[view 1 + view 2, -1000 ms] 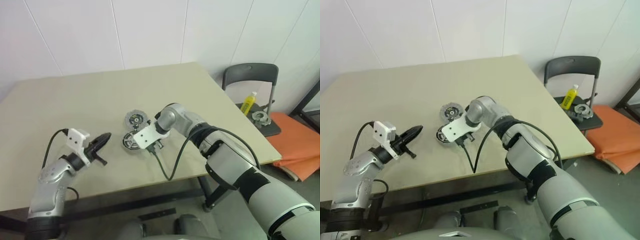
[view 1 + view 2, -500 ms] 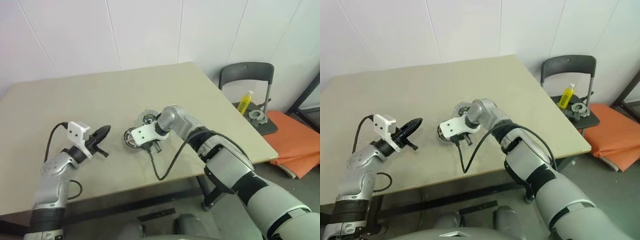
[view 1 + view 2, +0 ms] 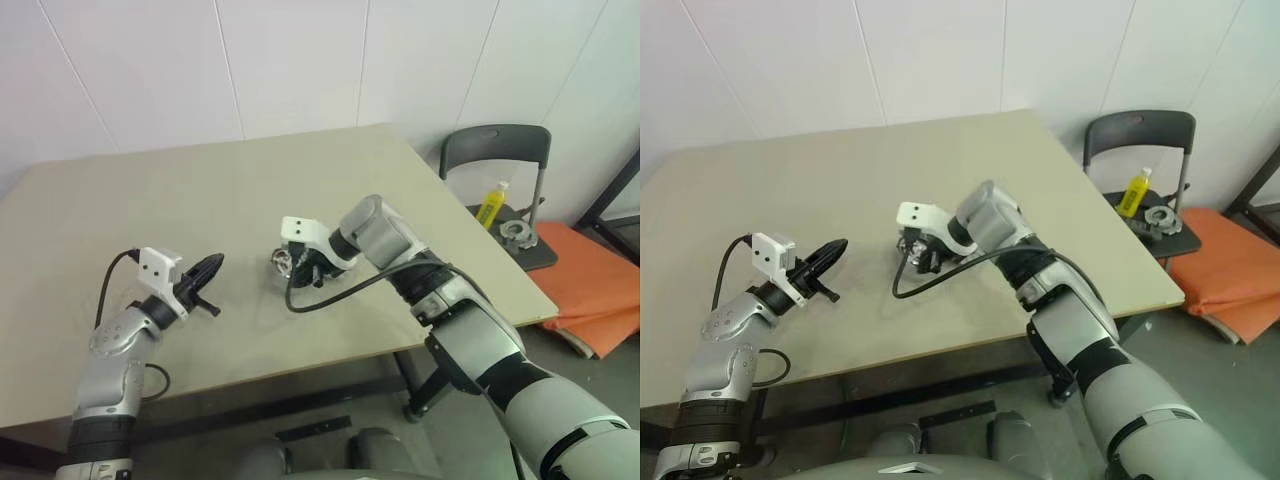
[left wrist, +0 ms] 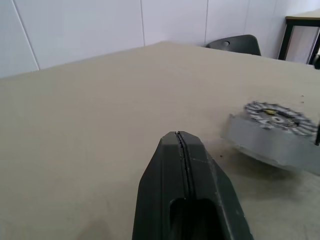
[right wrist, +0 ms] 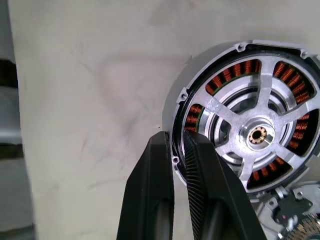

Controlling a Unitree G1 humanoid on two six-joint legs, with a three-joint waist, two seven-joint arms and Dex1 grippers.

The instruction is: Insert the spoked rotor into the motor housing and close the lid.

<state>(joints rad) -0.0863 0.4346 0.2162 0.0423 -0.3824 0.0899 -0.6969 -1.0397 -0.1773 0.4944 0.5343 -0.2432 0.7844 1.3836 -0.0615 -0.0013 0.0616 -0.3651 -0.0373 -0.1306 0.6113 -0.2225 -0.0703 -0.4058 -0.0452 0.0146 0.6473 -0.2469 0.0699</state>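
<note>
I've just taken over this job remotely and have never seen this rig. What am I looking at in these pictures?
This is a humanoid robot with two arms, each ending in a two-fingered black gripper. The two wide pictures come from cameras in its head, looking down over a beige table. The two close-ups come from a camera on each wrist, looking along that gripper's fingers.

The left gripper is shut, holds nothing and hovers over the table. The right gripper is closed on the rim of the motor housing, with one finger outside the rim and one inside. The spoked rotor already sits inside the housing, over the copper windings. The lid lies on the table beside the housing, not yet fitted.
</note>
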